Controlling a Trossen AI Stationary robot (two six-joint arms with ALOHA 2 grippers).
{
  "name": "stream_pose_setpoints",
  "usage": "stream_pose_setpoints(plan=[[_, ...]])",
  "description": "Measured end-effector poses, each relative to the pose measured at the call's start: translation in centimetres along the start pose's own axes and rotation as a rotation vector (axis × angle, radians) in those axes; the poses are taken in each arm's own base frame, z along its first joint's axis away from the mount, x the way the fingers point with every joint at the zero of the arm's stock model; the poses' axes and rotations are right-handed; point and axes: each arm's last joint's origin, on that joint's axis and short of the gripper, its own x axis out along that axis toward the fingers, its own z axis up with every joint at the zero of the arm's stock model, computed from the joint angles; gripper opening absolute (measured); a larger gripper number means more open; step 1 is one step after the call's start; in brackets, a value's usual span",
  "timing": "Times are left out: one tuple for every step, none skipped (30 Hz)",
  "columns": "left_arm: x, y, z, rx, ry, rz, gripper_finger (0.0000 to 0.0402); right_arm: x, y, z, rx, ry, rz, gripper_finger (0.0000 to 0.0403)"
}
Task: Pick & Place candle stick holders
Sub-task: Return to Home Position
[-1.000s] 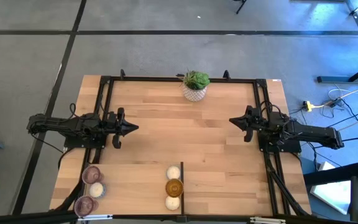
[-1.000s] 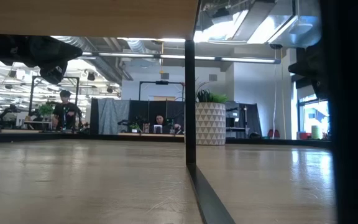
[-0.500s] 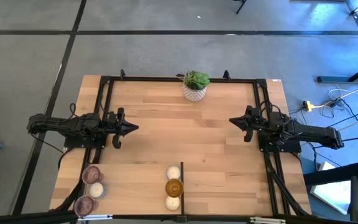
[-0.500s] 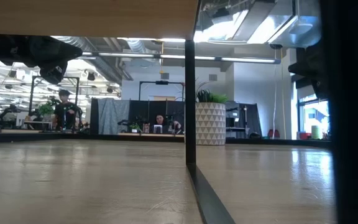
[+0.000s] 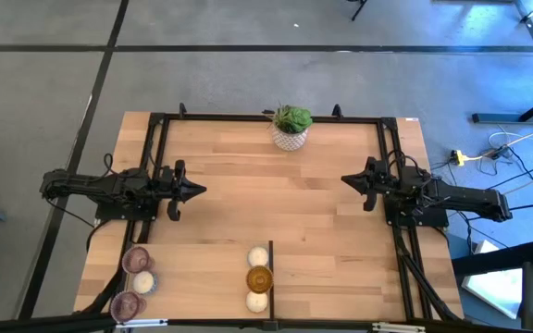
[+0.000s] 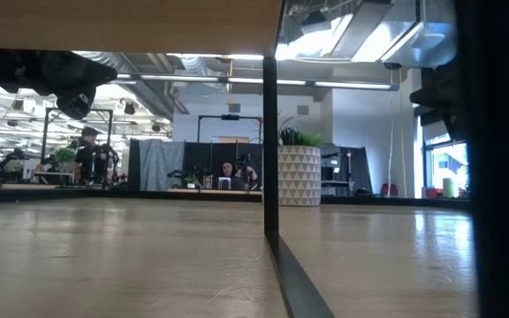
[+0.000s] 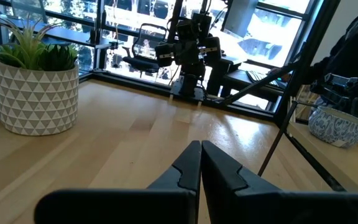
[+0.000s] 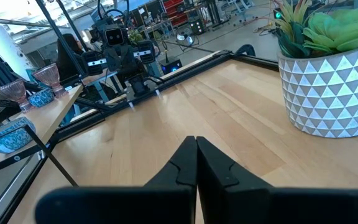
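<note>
All six candle stick holders (image 5: 259,277) stand on the shelf (image 5: 202,277) along the near edge of the table (image 5: 276,203): three at its left corner, three beside the middle divider. Nothing looks left to place. The left pincer (image 5: 198,191) hangs closed and empty by the left edge, and the right pincer (image 5: 345,179), likewise closed and empty, by the right edge.

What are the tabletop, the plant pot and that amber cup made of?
Tabletop: light wood planks, smooth; grain and seams show. Plant pot: probably ceramic, white with a grey triangle pattern. Amber cup: likely glass, judging by its glossy golden tint.
</note>
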Motion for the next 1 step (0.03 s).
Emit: stream_pose_setpoints(plan=[[0.0, 0.0, 0.0, 0.0, 0.0, 0.0, 0.0008, 0.0, 0.0, 0.0, 0.0, 0.0, 0.0, 0.0001]])
